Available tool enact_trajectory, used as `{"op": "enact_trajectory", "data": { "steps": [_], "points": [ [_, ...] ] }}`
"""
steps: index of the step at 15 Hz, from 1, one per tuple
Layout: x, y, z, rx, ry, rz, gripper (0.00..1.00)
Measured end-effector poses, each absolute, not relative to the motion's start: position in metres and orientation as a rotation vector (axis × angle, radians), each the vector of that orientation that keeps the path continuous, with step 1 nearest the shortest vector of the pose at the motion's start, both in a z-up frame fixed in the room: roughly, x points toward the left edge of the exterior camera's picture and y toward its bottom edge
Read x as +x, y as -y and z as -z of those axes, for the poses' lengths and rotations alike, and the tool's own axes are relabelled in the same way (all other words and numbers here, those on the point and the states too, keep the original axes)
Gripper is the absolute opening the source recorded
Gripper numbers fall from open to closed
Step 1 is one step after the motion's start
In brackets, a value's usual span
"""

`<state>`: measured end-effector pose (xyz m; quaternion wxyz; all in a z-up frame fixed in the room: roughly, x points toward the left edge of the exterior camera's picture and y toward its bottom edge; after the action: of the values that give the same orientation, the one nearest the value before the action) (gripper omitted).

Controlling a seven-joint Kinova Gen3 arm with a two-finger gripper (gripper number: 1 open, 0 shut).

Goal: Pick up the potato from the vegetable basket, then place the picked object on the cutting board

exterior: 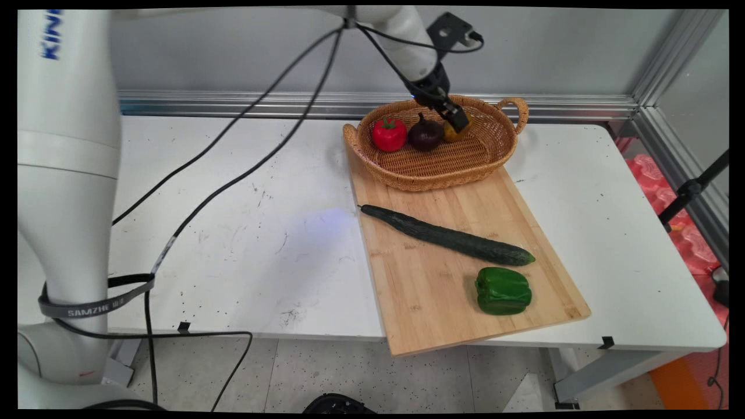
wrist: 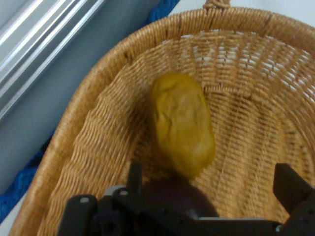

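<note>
The black two-finger gripper (exterior: 458, 123) hangs inside the basket, its jaws spread wide with nothing between them; in the hand view the yellow-brown potato-shaped object (wrist: 183, 124) lies free just beyond the fingers (wrist: 292, 186).

Under everything is the white table (exterior: 244, 233), scuffed and speckled. On its right half lies a long, pale bamboo cutting board (exterior: 442, 279), running from the far side to the near edge, where its corner overhangs. At the board's far end sits an oval woven wicker basket (exterior: 442, 169) with looped handles. Across the middle of the board lies a long dark green cucumber (exterior: 448, 235), and near it, towards the front, a blocky green bell pepper (exterior: 503, 290). Inside the basket, left to right, are a red tomato-like vegetable (exterior: 389, 134), a dark purple round vegetable (exterior: 425, 133) and the yellow-brown object, which rests against the far wall.

The risk, as I judge it: the purple vegetable lies close beside the gripper, so a closing finger could catch it or snag the weave, tipping the light basket.
</note>
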<state>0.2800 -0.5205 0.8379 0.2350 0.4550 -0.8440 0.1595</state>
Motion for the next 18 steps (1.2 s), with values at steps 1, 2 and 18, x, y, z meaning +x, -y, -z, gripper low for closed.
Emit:
{"op": "enact_trajectory", "data": {
  "steps": [1, 2, 18],
  "points": [
    [0.274, 0.527, -0.832, 1.248, 2.319, -0.439, 1.0],
    [0.268, 0.536, -0.824, 1.249, 2.322, -0.441, 1.0],
    [0.239, 0.579, -0.785, 1.225, 2.374, -0.446, 0.0]
  ]
}}
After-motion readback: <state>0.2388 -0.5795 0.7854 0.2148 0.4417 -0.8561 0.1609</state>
